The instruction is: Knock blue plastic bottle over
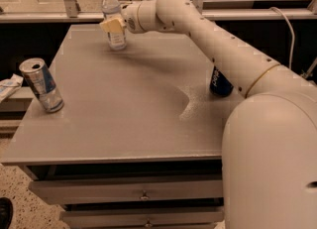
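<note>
The blue plastic bottle (112, 11), clear with a white cap and a pale label, stands at the far left-centre of the grey table (124, 109). Its top leans slightly to the left. My gripper (113, 25) is at the bottle's middle, touching its label from the front right and hiding part of it. My arm reaches in from the lower right across the table.
A silver-blue slim can (41, 85), opened, stands near the table's left edge. A dark blue Pepsi can (219, 82) stands at the right, partly hidden behind my arm. A rail and a cable run behind the table. Drawers sit below the front edge.
</note>
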Controlling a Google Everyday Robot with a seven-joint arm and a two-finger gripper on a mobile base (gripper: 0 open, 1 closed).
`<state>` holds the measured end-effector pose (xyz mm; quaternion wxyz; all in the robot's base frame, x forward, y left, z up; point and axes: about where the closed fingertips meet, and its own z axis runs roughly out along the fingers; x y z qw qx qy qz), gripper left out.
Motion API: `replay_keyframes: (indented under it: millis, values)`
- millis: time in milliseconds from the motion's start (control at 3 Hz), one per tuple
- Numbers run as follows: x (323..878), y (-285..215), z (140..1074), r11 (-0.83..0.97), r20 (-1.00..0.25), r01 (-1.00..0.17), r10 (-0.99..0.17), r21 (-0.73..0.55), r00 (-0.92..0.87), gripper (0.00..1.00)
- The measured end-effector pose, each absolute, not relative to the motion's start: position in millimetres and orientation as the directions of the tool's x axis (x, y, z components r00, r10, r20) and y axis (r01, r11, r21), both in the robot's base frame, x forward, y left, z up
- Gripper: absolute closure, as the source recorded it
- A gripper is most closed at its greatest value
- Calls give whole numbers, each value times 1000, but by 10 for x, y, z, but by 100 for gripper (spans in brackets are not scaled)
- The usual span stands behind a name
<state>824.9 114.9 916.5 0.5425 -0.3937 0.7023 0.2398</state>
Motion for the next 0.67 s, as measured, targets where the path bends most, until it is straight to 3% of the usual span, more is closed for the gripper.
replay_keyframes:
  millis: [667]
  values:
    - [8232, 924, 9264, 564, -944, -817, -320, -122, -80, 95]
